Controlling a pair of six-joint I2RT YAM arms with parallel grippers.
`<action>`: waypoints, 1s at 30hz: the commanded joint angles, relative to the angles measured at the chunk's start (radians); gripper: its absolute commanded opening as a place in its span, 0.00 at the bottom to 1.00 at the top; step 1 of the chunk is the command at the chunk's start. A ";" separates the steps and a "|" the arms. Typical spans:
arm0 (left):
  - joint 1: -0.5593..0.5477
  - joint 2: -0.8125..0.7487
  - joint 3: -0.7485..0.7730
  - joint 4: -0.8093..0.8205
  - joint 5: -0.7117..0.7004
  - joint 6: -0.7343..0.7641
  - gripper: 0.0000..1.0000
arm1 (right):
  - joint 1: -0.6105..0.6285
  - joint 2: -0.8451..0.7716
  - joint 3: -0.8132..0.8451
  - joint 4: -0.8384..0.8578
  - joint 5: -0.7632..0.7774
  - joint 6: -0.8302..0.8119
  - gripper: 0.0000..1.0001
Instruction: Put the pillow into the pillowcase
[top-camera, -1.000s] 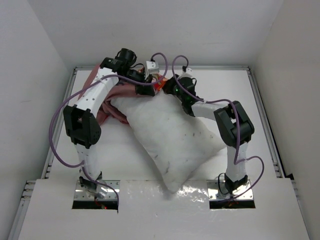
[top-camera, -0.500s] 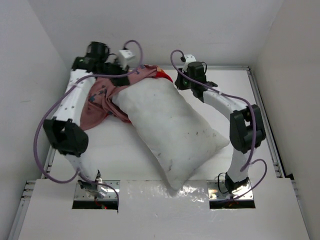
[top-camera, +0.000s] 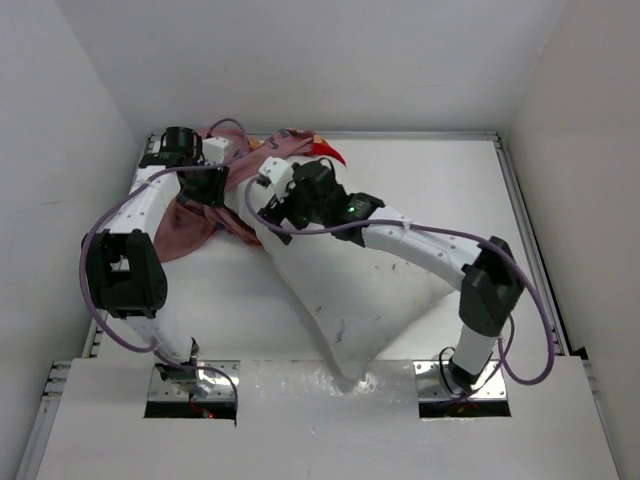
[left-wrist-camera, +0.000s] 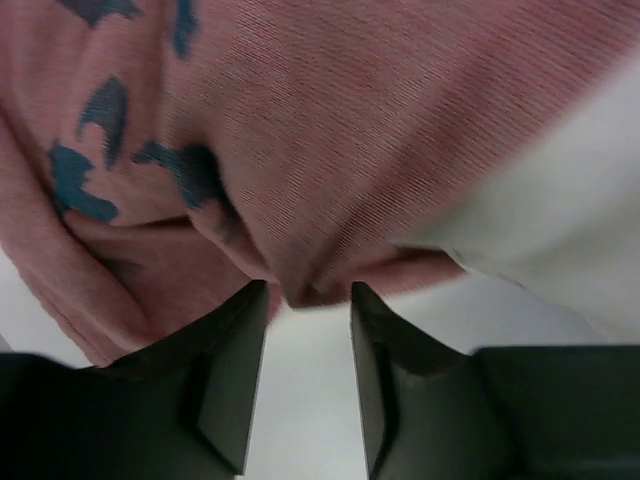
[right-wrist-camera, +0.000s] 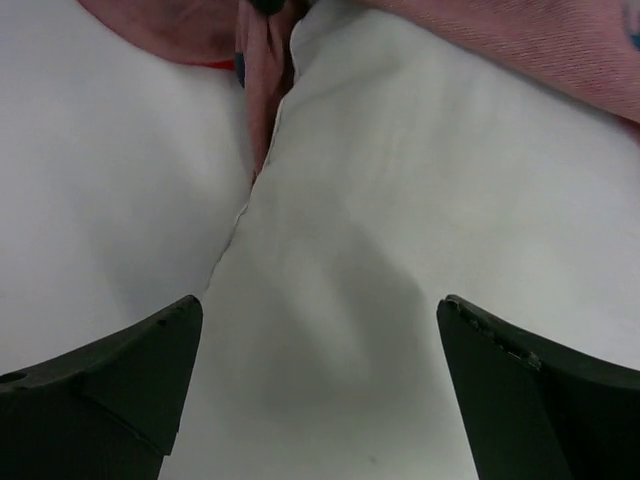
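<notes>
The large plump white pillow (top-camera: 370, 290) lies slantwise on the white surface (top-camera: 520, 200). Its near corner is by the arm bases, and only its far end meets the bunched red pillowcase with blue cartoon print and faded pink inside (top-camera: 195, 222). With neither hand clamped on cloth, the mouth could slump shut or the pillow slip clear of it. The right hand (right-wrist-camera: 318, 300) hangs over the pillow's far end, spread wide and holding nothing; farther back, the left hand (left-wrist-camera: 308, 300) is partly open, a pink fold at its fingertips, seemingly unpinched.
</notes>
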 joint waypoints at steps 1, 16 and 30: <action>0.011 0.034 0.021 0.157 -0.077 -0.069 0.35 | 0.008 0.094 0.065 0.010 0.082 -0.055 0.99; 0.009 -0.008 0.018 0.255 0.354 -0.044 0.00 | 0.012 0.338 0.160 0.013 0.091 0.046 0.00; -0.241 0.013 0.368 -0.440 0.690 0.496 0.00 | -0.153 0.391 0.450 0.411 0.353 0.524 0.00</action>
